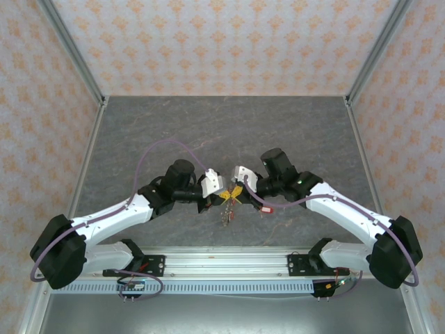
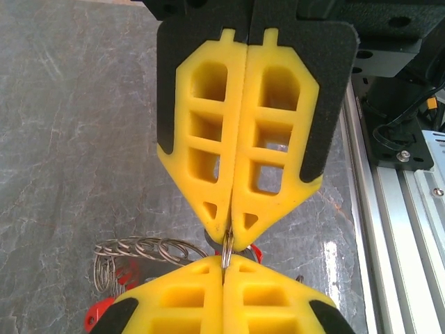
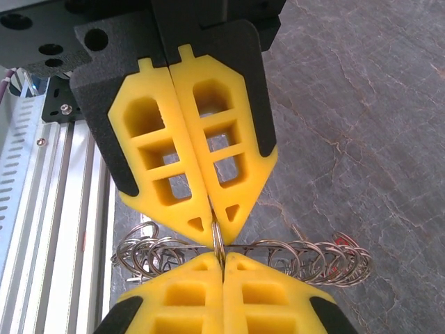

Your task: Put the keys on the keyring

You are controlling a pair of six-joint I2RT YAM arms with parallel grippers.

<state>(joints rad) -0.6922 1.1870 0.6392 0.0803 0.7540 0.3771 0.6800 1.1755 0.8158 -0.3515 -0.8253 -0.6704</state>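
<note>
The keyring (image 3: 314,261) hangs edge-on between the two arms, over the grey counter (image 1: 222,125) a little in from the middle of its near edge. From the right wrist it reads as a level row of small wire loops running out to both sides. A thin loop at the middle of that row is caught from both sides. The left end effector (image 1: 226,196) and the right end effector (image 1: 238,190) meet tip to tip there. Each has its yellow fingers (image 2: 274,132) pressed flat together and nips that loop at the very tip. Keys (image 1: 226,216) dangle in a small bunch under the meeting point; whether they touch the counter cannot be told. From the left wrist, red tags (image 2: 97,318) show among the loops on the side toward the counter's far edge. Another red tag (image 1: 264,208) sits just beside the right arm's wrist.
</note>
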